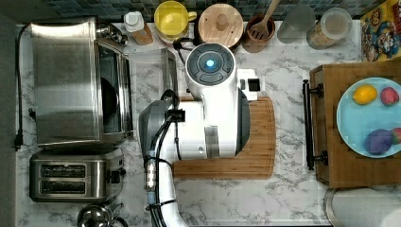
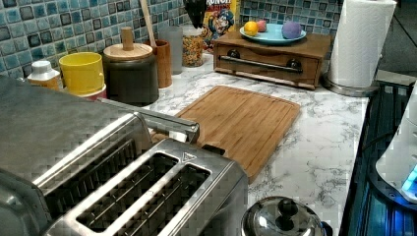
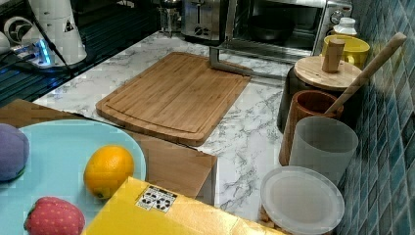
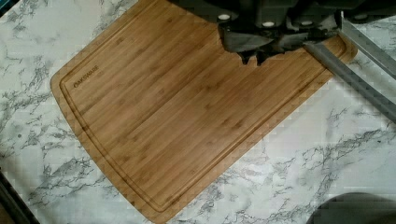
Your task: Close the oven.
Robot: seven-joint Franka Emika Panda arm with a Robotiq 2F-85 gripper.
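The oven (image 1: 66, 82) stands at the top view's left, brushed steel with a dark interior. Its glass door (image 1: 147, 71) lies folded down flat over the counter, and the steel bar handle (image 1: 169, 71) runs along the door's outer edge. The right view shows the oven (image 3: 286, 22) open at the back, its handle (image 3: 230, 66) over the corner of the cutting board. In the wrist view my gripper (image 4: 254, 57) hangs above the wooden cutting board (image 4: 187, 107), fingertips together and holding nothing. The grey handle bar (image 4: 348, 77) lies just beside it, apart from the fingers.
A two-slot toaster (image 1: 71, 177) sits beside the oven, with a kettle lid (image 1: 94, 216) nearby. Jars, a yellow pot (image 1: 172, 20) and a utensil holder (image 1: 257, 30) line the tiled wall. A wooden box (image 1: 326, 127) carries a blue plate (image 1: 354, 123) of toy fruit.
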